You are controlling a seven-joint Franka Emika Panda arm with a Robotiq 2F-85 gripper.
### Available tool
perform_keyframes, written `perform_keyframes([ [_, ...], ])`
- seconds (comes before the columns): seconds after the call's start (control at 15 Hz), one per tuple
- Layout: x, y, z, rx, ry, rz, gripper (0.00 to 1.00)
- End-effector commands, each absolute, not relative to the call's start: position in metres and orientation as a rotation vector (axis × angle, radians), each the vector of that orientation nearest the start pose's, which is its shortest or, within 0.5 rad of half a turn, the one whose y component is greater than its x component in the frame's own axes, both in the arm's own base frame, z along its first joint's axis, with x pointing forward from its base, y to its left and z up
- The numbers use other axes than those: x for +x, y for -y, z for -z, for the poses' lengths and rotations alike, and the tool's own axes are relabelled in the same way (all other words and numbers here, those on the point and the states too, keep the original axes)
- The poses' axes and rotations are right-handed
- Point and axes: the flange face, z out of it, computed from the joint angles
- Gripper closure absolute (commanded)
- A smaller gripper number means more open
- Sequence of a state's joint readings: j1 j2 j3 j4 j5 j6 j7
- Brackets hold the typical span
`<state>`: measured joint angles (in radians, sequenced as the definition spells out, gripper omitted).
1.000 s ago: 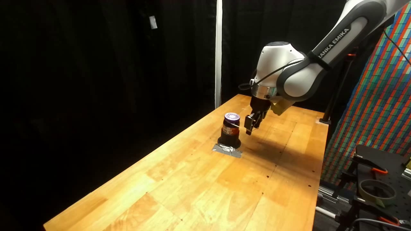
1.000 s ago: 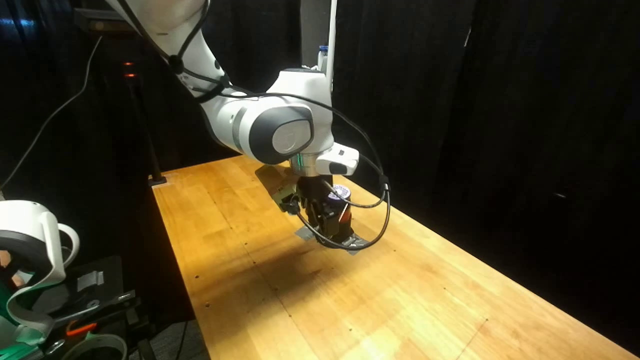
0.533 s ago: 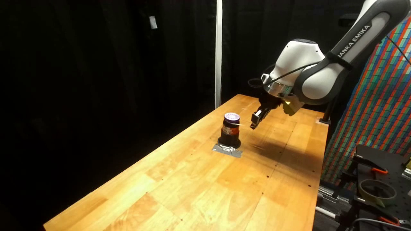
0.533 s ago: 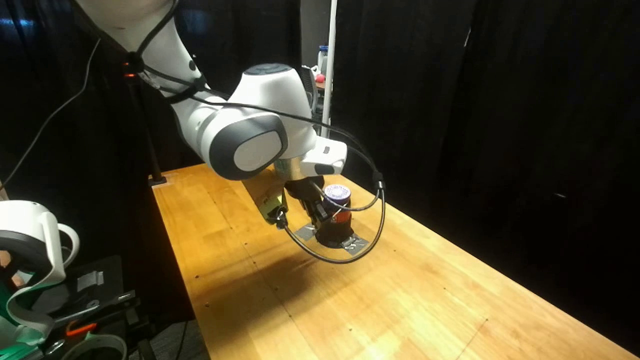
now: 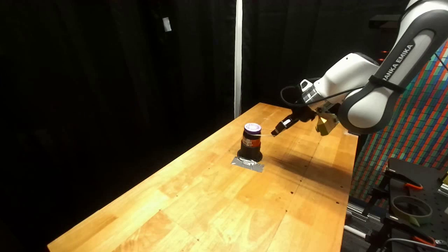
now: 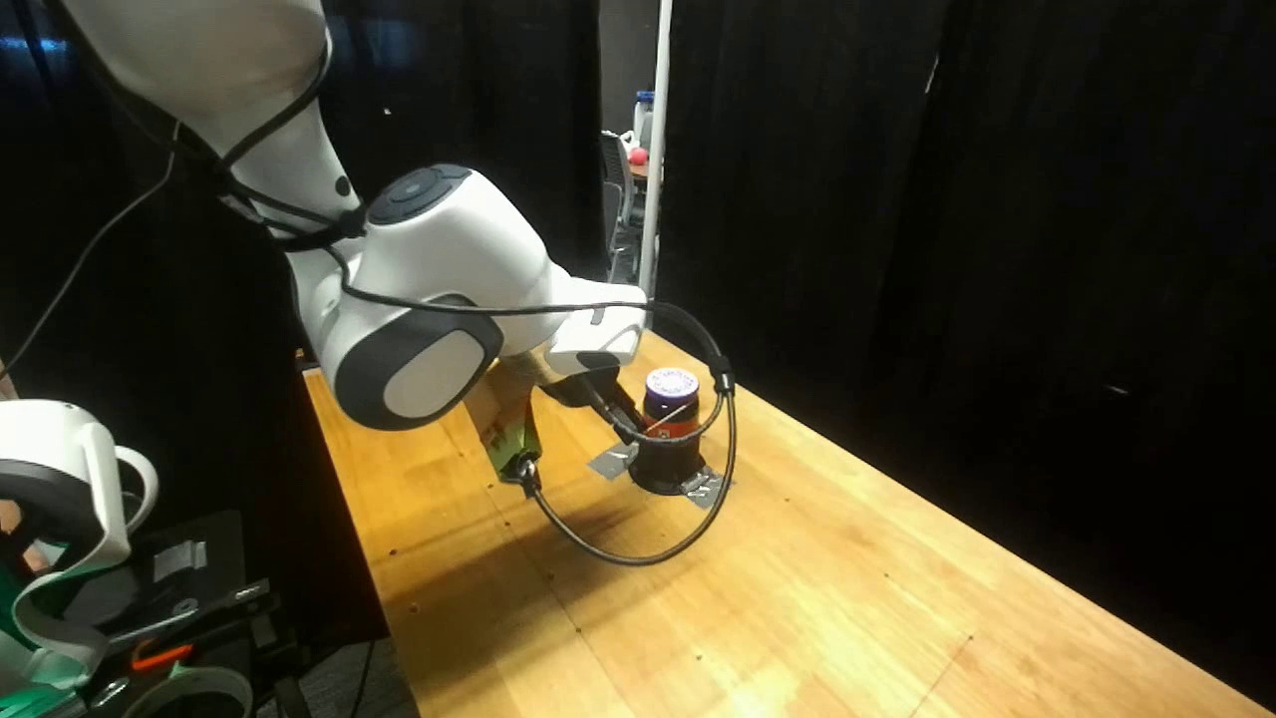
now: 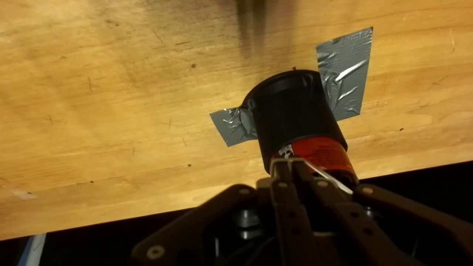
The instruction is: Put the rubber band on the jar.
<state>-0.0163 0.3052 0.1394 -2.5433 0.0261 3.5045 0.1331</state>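
Note:
The jar [image 5: 251,141], dark with an orange-red label and a purple-and-white lid, stands upright in a black holder [image 7: 295,107] taped to the table. Around its upper part runs the pale rubber band [image 5: 265,135], stretched sideways to my gripper [image 5: 274,133]. In the wrist view the gripper [image 7: 289,162] has its fingertips together, and the rubber band [image 7: 329,176] passes round the outside of them before running toward the jar's top. The lid is hidden there behind the fingers. The arm leans at a slant, with the fingertips beside the jar, apart from it.
Grey duct tape [image 7: 345,74] fixes the holder on both sides. A black cable [image 6: 638,561] hangs in a loop from the wrist, passing in front of the jar in an exterior view. The wooden table's [image 5: 217,210] far edge lies close behind the jar.
The fingers have come together. The gripper has drawn back from the jar and tilted from near upright to a slant. The band now stretches in a narrow line; the jar has stayed put.

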Motion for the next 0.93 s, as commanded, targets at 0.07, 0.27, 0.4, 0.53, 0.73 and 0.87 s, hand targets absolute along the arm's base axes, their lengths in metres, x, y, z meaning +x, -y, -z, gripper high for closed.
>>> perform_keyframes([
  [0.07,0.475,-0.051,-0.233,-2.786,-0.106,1.126,0.92],
  [0.27,0.466,-0.048,-0.23,-2.748,-0.108,1.198,0.91],
  [0.4,0.459,-0.047,-0.229,-2.728,-0.101,1.218,0.9],
  [0.53,0.454,-0.047,-0.228,-2.705,-0.088,1.23,0.91],
  [0.73,0.446,-0.047,-0.229,-2.658,-0.075,1.267,0.92],
  [0.87,0.443,-0.046,-0.23,-2.621,-0.076,1.312,0.91],
])
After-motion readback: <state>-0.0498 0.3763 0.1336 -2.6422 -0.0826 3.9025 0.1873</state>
